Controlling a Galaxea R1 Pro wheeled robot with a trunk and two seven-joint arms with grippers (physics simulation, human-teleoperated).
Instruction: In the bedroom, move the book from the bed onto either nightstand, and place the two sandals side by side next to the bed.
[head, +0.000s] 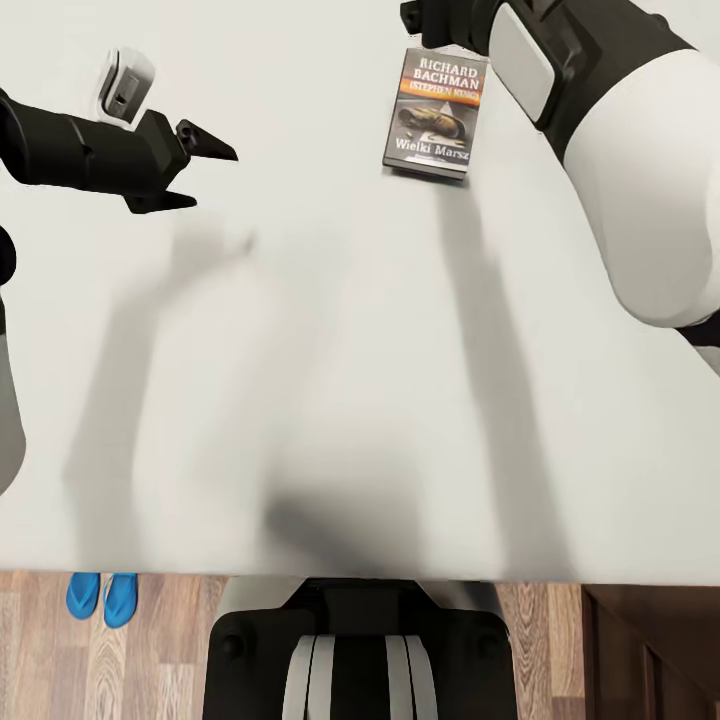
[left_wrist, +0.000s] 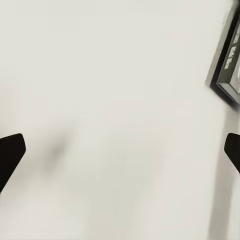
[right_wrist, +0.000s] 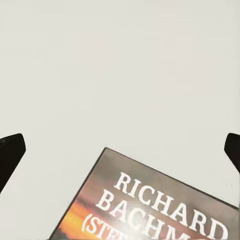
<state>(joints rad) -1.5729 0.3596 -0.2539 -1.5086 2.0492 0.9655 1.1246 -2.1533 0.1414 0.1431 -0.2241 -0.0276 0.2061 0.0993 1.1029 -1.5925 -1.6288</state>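
Note:
The book (head: 435, 112) lies flat on the bed's off-white mattress (head: 330, 330), its dark cover with white lettering and an orange band facing up. My right gripper (right_wrist: 120, 150) hovers open just past the book's (right_wrist: 150, 207) title end, fingers spread wide and holding nothing. My left gripper (head: 200, 172) is open over bare mattress, well to the left of the book, whose edge (left_wrist: 227, 60) shows in the left wrist view. Two bright blue sandals (head: 83, 595) (head: 120, 598) lie side by side on the wood floor below the mattress's near edge, at the left.
The mattress edge runs across the lower part of the head view, with wood-plank floor (head: 170, 650) beneath it. My own base (head: 360, 650) stands against the bed. A dark-brown wooden piece (head: 655, 650) sits at the lower right corner.

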